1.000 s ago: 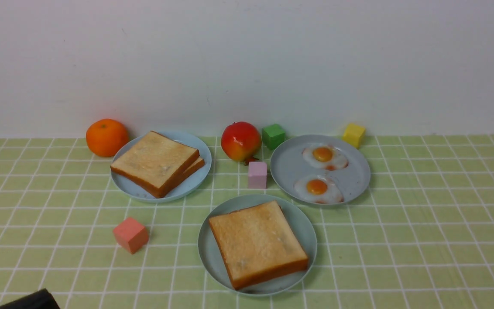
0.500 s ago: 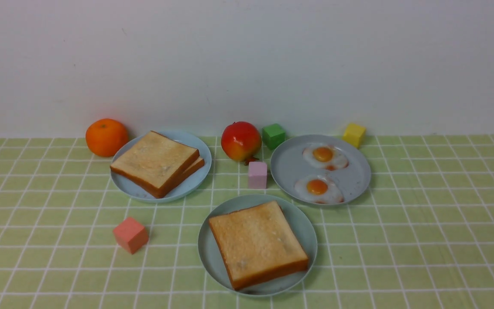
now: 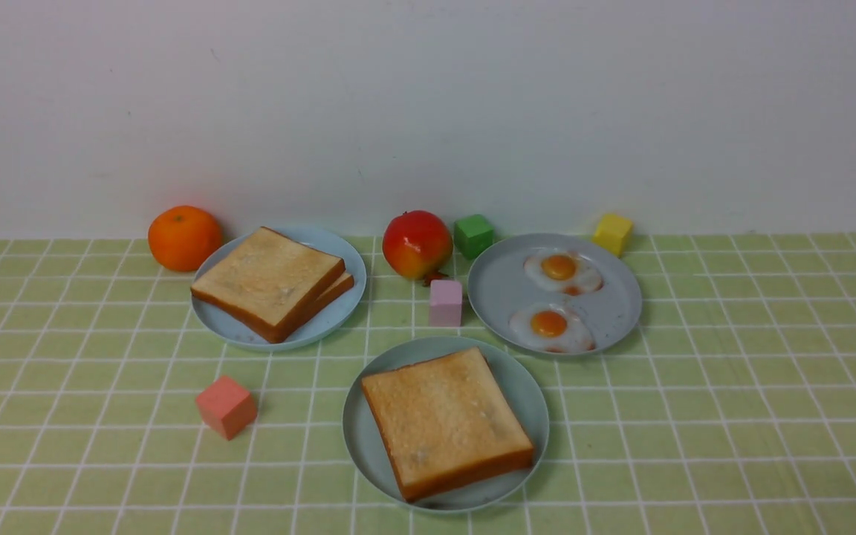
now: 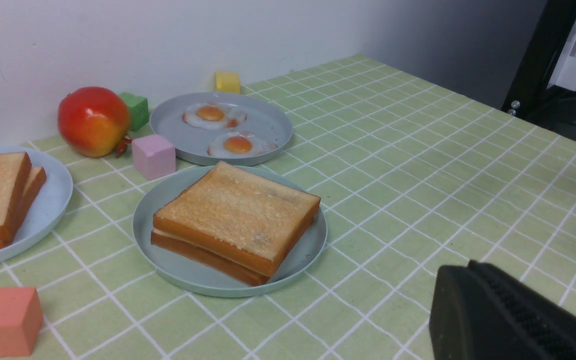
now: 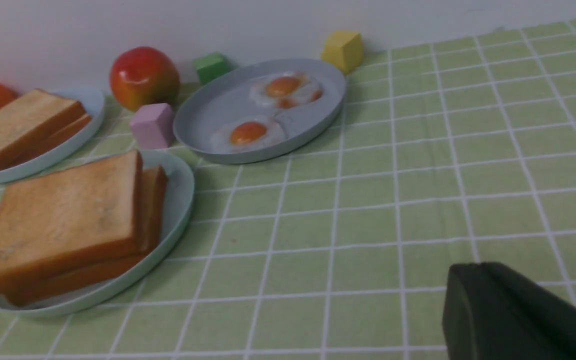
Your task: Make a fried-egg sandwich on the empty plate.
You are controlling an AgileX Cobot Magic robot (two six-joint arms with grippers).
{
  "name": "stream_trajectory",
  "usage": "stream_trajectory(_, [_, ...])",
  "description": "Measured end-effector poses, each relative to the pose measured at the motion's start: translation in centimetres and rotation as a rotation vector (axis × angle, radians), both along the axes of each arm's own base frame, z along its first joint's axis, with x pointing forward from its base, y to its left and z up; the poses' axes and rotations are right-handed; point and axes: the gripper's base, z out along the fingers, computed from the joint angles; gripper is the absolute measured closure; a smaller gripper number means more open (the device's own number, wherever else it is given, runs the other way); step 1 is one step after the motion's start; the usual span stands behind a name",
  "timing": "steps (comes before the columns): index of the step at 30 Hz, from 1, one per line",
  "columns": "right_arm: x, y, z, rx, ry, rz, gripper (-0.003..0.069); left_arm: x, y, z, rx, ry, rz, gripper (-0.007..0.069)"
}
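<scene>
1. tool status: both tools are drawn back off the food and clenched on nothing; left tool (image 4: 513, 315) shows only as a dark body at the frame corner in its own wrist view, right tool (image 5: 518, 315) the same in its view; neither shows in the front view
2. task item: sandwich (image 3: 446, 422) sits on the mint plate (image 3: 528, 386), nearest the robot at mid worktop; top slice (image 4: 238, 215) lies over a lower slice (image 4: 203, 255), with a thin pale layer in the seam, judged to be the egg; yolk not visible
3. stock: two eggs lie on the grey plate (image 3: 502, 290), two slices on the blue plate (image 3: 339, 253)
4. judgement: assembly looks complete; step in hand is retreat and hold
5. doing it well: keep both tools low-risk, clear of the plate rim and of the pink cube (image 3: 227, 406); no sweep across the stack, since the top slice sits slightly askew and could slide
6. check: confirm slices roughly aligned, nothing overhanging the rim
</scene>
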Motion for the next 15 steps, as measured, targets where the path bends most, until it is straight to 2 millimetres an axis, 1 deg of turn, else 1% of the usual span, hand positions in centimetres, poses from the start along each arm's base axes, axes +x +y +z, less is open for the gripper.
stream_trajectory(5, [-0.54,-0.43,0.06,-0.042,-0.042,-0.046,0.0671,0.00,0.00,0.00,0.000,0.000,0.000,0.0638])
stream_trajectory(7, [-0.66,-0.48,-0.12,-0.053,-0.028,-0.048,0.0671,0.00,0.00,0.00,0.000,0.000,0.000,0.0638])
stream_trajectory(10, [-0.87,-0.54,-0.69,-0.069,0.044,-0.048,0.0671,-0.02,-0.01,-0.08,0.006,0.006,-0.003,0.0638])
stream_trajectory(15, [-0.92,-0.52,-0.73,-0.072,0.056,-0.042,0.0671,-0.04,-0.02,-0.13,0.009,0.011,-0.004,0.0638])
